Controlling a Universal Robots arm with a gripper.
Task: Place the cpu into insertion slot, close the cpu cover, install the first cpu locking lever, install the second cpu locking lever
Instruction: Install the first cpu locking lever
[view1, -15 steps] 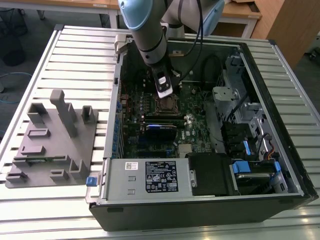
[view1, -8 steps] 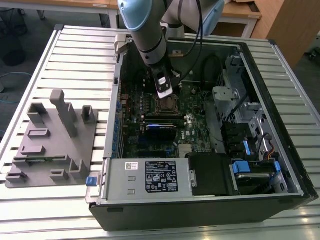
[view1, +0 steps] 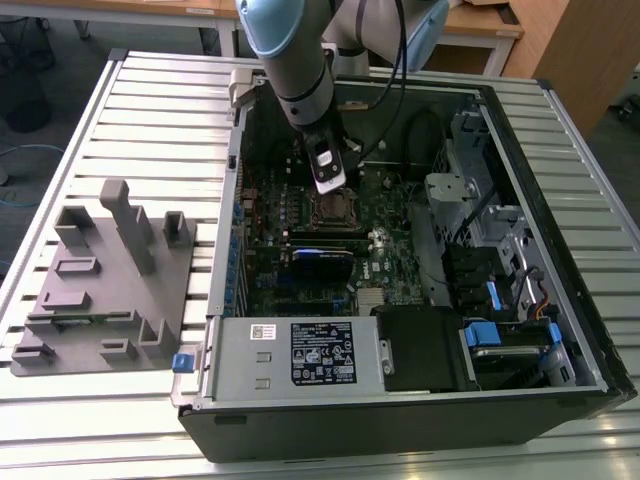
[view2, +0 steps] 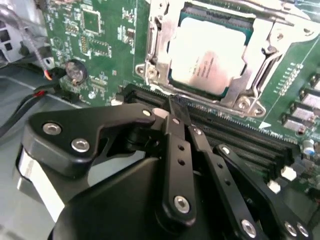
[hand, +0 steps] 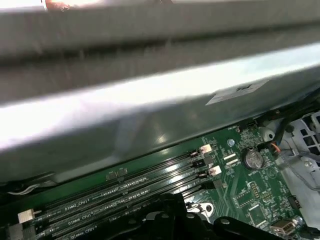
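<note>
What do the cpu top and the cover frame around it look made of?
The cpu top: probably metal, dull silver, with soft diffuse glare. The cpu cover: likely thin stamped sheet metal, brighter finish, with sharp glints along its bent edges.

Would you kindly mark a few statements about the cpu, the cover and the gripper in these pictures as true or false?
1. The cpu sits in the slot. True.
2. The gripper holds the cpu. False: it is shut and holds nothing.
3. The cover frames the cpu. True.
4. The grey fixture lies inside the case. False: it lies on the table, outside the case, at the exterior view's left.
</note>
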